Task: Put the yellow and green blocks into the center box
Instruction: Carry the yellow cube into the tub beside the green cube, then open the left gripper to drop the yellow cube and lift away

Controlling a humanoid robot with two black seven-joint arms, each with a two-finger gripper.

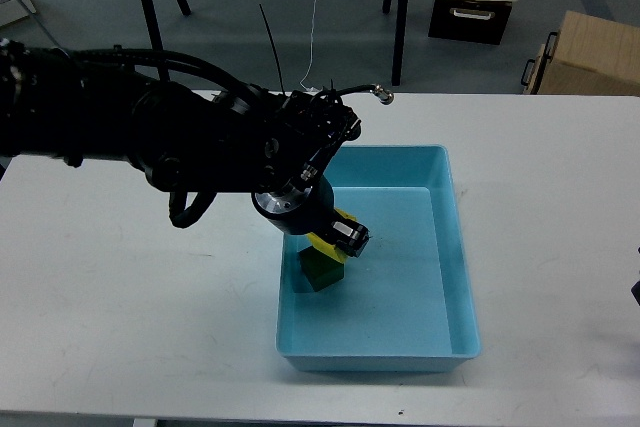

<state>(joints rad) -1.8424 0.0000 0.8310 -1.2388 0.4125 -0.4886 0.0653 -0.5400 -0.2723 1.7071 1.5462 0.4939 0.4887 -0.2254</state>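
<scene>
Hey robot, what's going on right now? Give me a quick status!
Left gripper over the tray, shut on yellow block. Green block already in tray, just below it. Right gripper out of view. Nothing in the way.

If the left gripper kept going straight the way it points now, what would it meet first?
The left gripper, holding the yellow block, points down into the blue tray. It would probably meet the green block first, though depth is unclear.
</scene>
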